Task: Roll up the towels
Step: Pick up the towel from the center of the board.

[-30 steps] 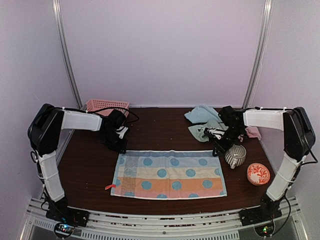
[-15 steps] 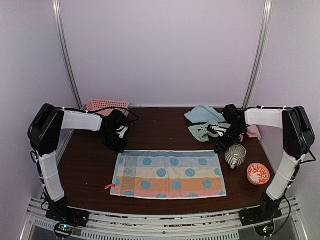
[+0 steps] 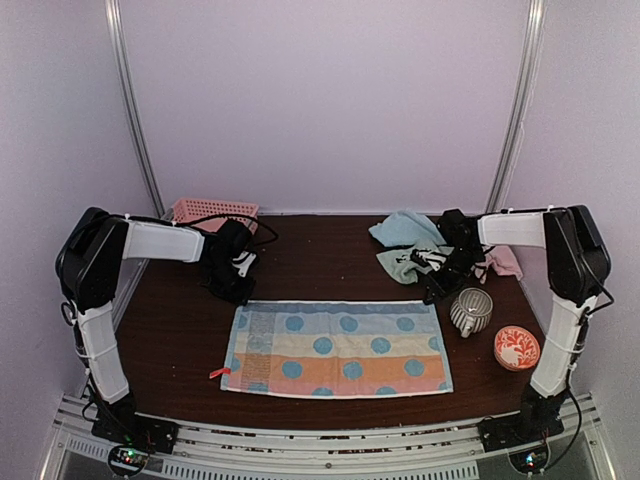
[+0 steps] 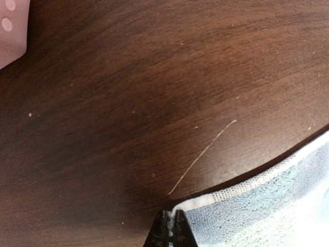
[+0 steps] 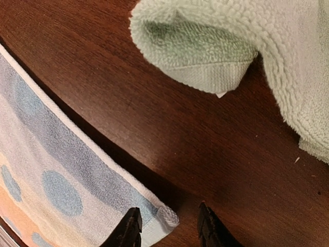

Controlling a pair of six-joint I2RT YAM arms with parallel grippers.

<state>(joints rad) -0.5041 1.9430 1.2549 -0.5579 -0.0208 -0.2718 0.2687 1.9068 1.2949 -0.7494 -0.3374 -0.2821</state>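
The light blue towel with pink-orange bands and blue spots lies spread flat at the table's middle. My left gripper is at its far left corner. In the left wrist view the gripper is shut on that corner of the towel. My right gripper is at the far right corner. In the right wrist view it is open, its fingers either side of the curled corner of the towel. A sage green towel, a plain light blue towel and a pink towel lie crumpled at the back right.
A grey striped cup and a red patterned bowl stand right of the spread towel. A pink basket sits at the back left, its corner showing in the left wrist view. The table is dark wood.
My right arm has shifted a little, its gripper staying by the towel's far right corner. The left arm and the towel have not moved.
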